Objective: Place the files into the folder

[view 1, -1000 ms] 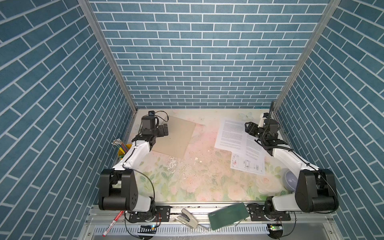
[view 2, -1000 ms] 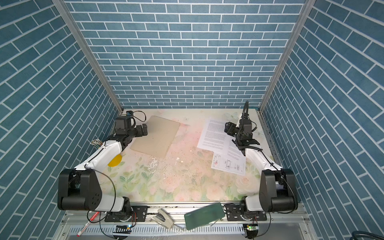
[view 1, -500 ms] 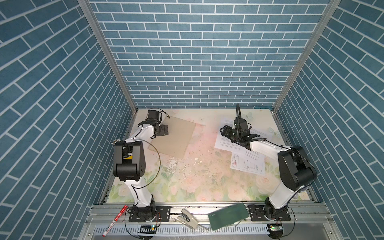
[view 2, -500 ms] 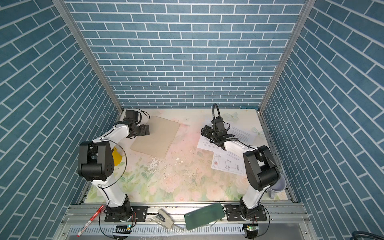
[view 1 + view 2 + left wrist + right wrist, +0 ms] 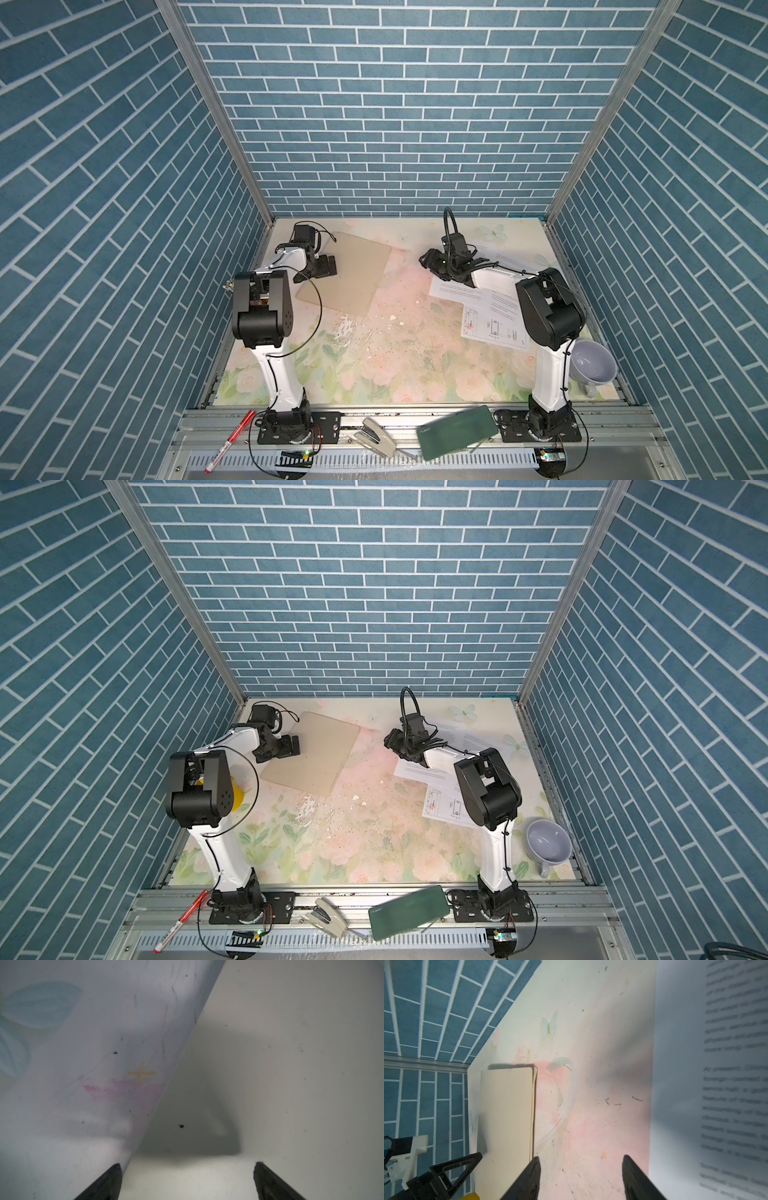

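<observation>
Hovering open and empty: over tan cardboard folder point(image 5: 353, 270) (left gripper point(image 5: 187, 1167), widest), beside white printed paper sheets point(image 5: 695, 1084) (right gripper point(image 5: 581, 1159)).

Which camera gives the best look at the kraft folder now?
A top view: nearly the whole folder shows, closed and flat. The left wrist view gives only blank cover and one edge; the right wrist view shows it foreshortened, with one rounded corner and its layered edge.

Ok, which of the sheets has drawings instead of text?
The front sheet, nearest the mug: it bears line drawings and a red mark; the other sheets show only printed text.
</observation>
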Available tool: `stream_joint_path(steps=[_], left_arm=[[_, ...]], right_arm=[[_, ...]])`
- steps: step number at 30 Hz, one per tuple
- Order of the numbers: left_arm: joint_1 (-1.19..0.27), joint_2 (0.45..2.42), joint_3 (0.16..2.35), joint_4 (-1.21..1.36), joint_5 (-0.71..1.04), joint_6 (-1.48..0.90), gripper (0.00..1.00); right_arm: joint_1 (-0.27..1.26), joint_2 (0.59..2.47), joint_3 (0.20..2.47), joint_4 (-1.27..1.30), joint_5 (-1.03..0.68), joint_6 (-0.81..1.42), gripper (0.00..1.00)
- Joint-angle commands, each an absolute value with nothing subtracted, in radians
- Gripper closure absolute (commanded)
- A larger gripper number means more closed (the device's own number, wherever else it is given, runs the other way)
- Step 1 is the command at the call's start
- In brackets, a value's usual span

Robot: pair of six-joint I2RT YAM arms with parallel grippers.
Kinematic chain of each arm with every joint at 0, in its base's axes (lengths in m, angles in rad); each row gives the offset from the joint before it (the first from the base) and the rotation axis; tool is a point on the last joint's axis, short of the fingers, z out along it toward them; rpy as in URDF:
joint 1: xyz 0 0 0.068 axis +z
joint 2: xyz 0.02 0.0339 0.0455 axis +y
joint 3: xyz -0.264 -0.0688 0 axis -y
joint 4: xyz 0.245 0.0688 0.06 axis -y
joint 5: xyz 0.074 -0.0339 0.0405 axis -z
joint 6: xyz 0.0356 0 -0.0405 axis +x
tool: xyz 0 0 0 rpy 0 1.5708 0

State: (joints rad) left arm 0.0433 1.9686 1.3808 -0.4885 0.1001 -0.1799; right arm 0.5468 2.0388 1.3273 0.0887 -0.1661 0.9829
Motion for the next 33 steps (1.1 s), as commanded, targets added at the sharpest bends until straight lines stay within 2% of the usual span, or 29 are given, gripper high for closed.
stream_joint_path(steps=[1,8,15,23,33], left_arm=[[0.044,1.977,1.360,-0.519,0.169,-0.202,0.01],[0.039,1.977,1.334,-0.493,0.321,-0.204,0.01],[0.022,1.974,1.328,-0.494,0.366,-0.200,0.03],[0.026,1.917,1.379,-0.520,0.235,-0.203,0.00],[0.079,1.959,1.427,-0.512,0.125,-0.196,0.00]], right_arm=[[0.562,2.071,1.386,0.080,-0.191,1.049,0.39],[0.568,2.078,1.367,0.071,-0.187,1.072,0.40],[0.567,2.080,1.371,0.039,-0.183,1.069,0.41],[0.568,2.082,1.387,0.018,-0.183,1.061,0.41],[0.568,2.075,1.403,-0.015,-0.187,1.040,0.41]])
